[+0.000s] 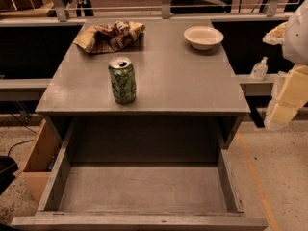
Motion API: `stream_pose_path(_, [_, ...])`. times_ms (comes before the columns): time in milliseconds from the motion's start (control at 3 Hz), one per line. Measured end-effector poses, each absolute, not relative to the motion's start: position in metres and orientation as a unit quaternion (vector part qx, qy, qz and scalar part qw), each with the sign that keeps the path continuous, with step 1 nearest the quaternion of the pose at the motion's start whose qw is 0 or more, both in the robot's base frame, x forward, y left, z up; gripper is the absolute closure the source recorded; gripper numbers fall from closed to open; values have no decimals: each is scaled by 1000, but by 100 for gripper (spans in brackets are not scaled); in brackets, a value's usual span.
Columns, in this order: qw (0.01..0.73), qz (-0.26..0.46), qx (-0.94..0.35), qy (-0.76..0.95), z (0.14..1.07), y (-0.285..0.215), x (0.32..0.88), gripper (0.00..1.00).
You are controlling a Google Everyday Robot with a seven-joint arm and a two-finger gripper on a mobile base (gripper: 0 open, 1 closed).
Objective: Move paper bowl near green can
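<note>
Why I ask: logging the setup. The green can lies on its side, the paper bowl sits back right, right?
No: the camera view shows the green can standing upright near the table's front edge. The paper bowl does sit back right. The end effector is off the table's right side.

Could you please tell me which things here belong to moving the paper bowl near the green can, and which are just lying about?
For the job:
- paper bowl, back right of the table
- green can, upright near the front
- pincer, beyond the table's right edge, touching neither

Just lying about:
- snack bag
- pump bottle
- open drawer
</note>
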State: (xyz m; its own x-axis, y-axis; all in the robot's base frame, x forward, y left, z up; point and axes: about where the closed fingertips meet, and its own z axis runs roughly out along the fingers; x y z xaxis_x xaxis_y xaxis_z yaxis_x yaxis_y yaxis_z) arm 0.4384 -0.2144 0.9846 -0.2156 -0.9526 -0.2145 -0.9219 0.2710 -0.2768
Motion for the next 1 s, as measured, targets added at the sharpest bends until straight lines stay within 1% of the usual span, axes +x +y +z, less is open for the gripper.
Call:
stream_pose_path(333, [172, -45, -602, 778, 985, -214, 438, 0])
stream_pose_path(667, [202, -71, -592, 777, 986, -218, 458, 0])
stream_pose_path(1000, [244, -143, -557, 781, 969, -253, 501, 0])
